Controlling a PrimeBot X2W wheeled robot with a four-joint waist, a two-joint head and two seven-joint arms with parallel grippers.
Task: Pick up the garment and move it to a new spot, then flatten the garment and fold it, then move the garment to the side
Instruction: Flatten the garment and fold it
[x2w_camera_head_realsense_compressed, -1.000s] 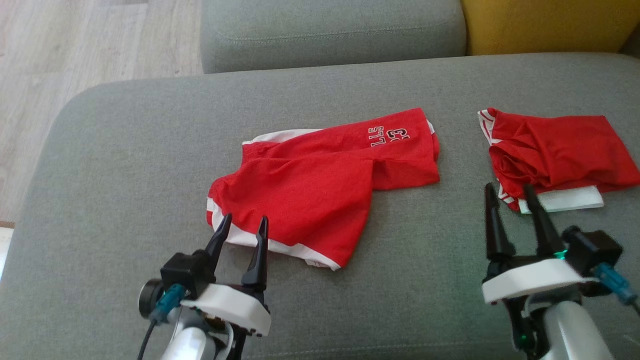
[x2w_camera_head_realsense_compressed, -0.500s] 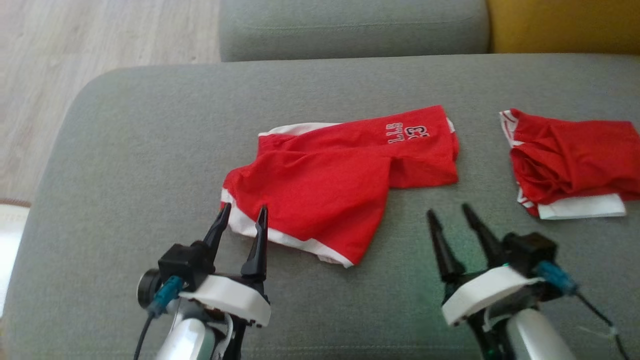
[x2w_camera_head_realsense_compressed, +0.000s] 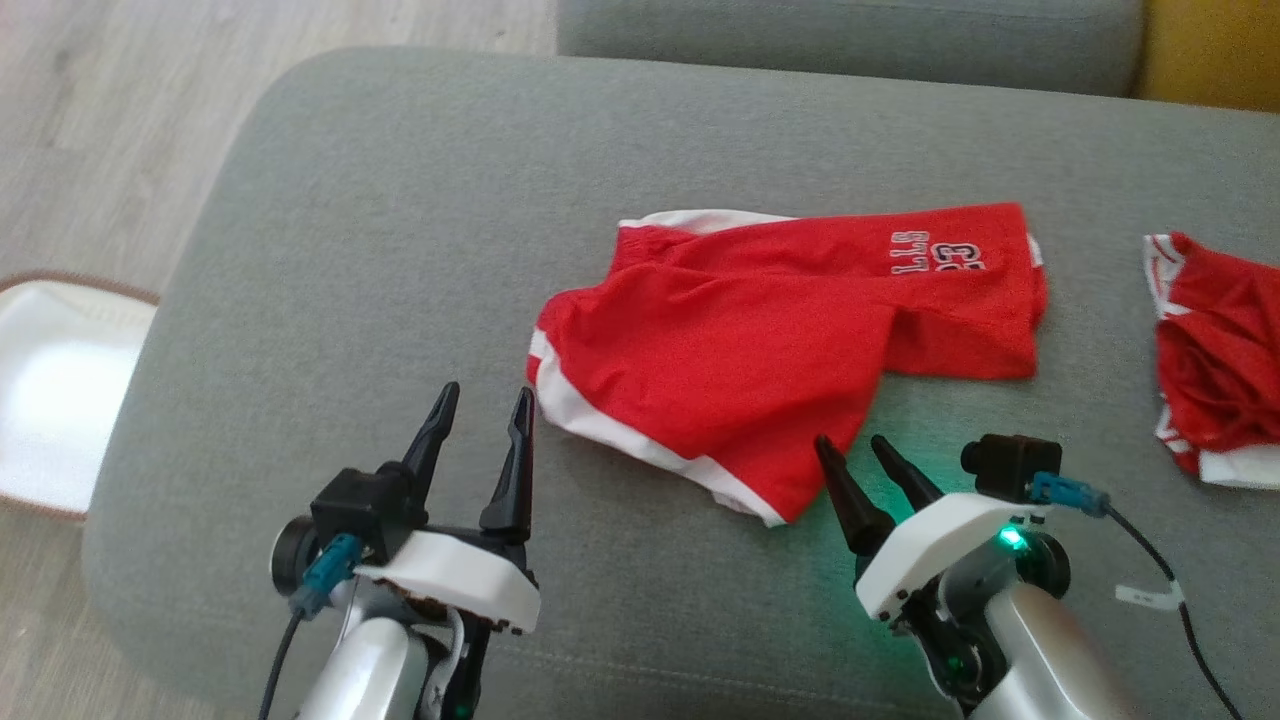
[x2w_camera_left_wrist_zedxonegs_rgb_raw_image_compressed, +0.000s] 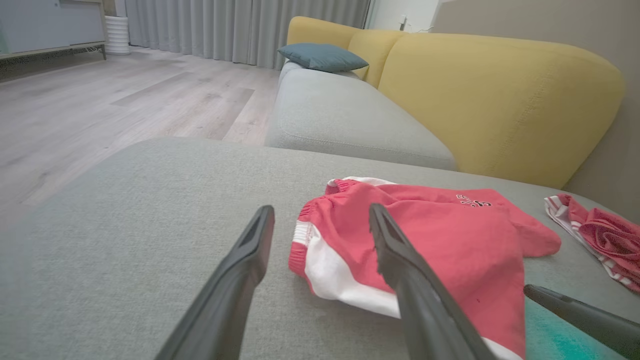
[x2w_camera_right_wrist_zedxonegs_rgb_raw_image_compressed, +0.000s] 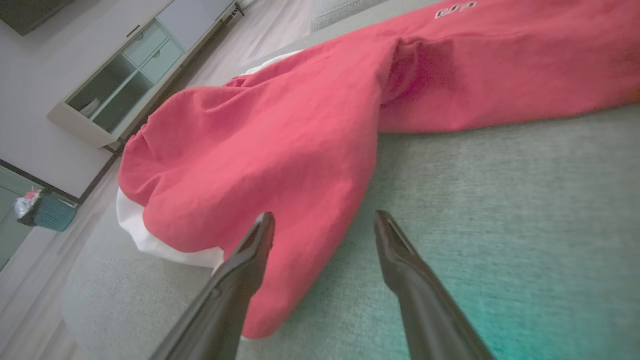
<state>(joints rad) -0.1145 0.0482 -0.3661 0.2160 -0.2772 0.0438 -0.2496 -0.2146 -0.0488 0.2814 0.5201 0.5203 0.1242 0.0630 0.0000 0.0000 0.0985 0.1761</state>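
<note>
Grey sofa (x2w_camera_head_realsense_compressed: 400, 250) bears red shorts (x2w_camera_head_realsense_compressed: 760, 350), another garment (x2w_camera_head_realsense_compressed: 1220, 370) cropped; left fingers (x2w_camera_head_realsense_compressed: 437, 430), right fingers (x2w_camera_head_realsense_compressed: 845, 490) spread.

The garment (x2w_camera_head_realsense_compressed: 780, 350) is a pair of red shorts with white trim, lying loosely spread and slightly rumpled on the grey seat cushion (x2w_camera_head_realsense_compressed: 400, 250). 1 leg stretches toward the right of the head view and carries white lettering near its end. The other part fans out toward the near side, with a white band along its lower-left edge.
</note>
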